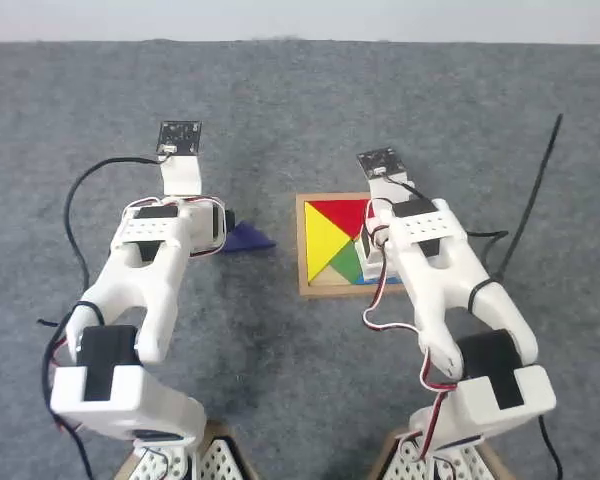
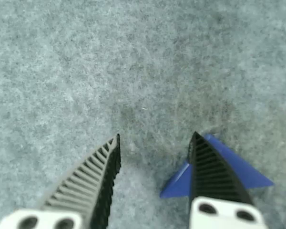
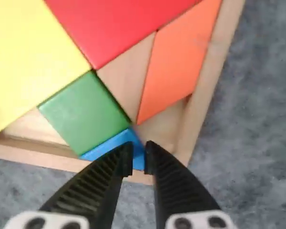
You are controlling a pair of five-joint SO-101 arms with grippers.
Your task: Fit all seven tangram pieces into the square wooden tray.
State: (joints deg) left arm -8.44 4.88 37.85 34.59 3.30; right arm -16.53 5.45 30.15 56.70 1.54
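The square wooden tray [image 1: 302, 245] lies right of centre and holds a red triangle [image 1: 342, 213], a yellow triangle [image 1: 325, 245] and a green square [image 1: 346, 266]. Close up, an orange piece [image 3: 176, 62] lies against the tray's rim [image 3: 214, 86], with bare wood between it and the green square [image 3: 83, 112]. My right gripper [image 3: 139, 147] is shut on a light blue piece [image 3: 109, 145] at the tray's near corner. A dark blue triangle [image 1: 250, 238] lies on the grey mat left of the tray. My left gripper [image 2: 156, 140] stands open over the mat, one finger overlapping the dark blue triangle [image 2: 238, 167].
Grey carpet-like mat [image 1: 280, 120] covers the table to its far edge. A black cable [image 1: 530, 210] runs across the mat right of the right arm. Another cable [image 1: 75, 200] loops left of the left arm.
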